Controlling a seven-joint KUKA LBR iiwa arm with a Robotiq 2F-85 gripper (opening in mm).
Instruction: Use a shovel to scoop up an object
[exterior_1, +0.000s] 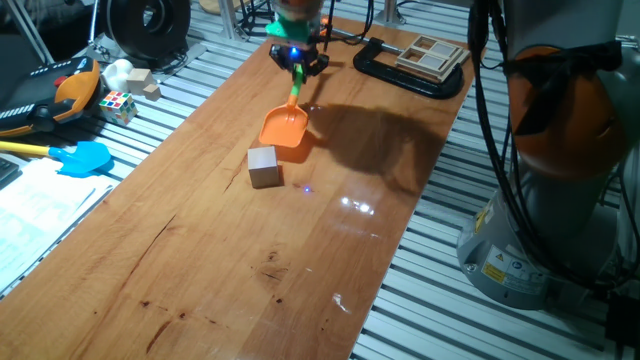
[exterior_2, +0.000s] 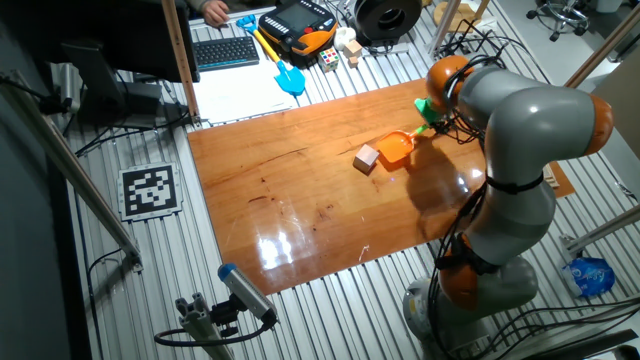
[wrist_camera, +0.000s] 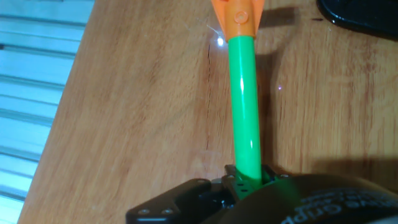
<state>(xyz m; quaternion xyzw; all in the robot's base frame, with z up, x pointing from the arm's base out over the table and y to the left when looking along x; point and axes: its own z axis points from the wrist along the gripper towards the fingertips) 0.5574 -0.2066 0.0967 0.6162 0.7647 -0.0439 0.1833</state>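
The shovel has an orange blade (exterior_1: 285, 128) and a green shaft (wrist_camera: 245, 106). My gripper (exterior_1: 298, 60) is shut on the shaft's upper end, at the far side of the table. The blade is held just above the wooden table (exterior_1: 230, 250), tilted down toward the near side. The light-brown wooden cube (exterior_1: 264, 166) sits on the table just in front of the blade's left corner, close to it or touching it. In the other fixed view the cube (exterior_2: 366, 158) lies left of the blade (exterior_2: 396, 149) and the gripper (exterior_2: 430, 108) is at the table's far right. The hand view shows only the shaft and the blade's neck (wrist_camera: 239, 15).
A black clamp (exterior_1: 405, 72) holding wooden pieces lies at the table's far right. Off the table's left edge lie a blue-bladed toy shovel (exterior_1: 82, 158), a multicoloured puzzle cube (exterior_1: 117, 104), wooden blocks (exterior_1: 140, 82) and papers. The robot's base (exterior_1: 560, 150) stands to the right.
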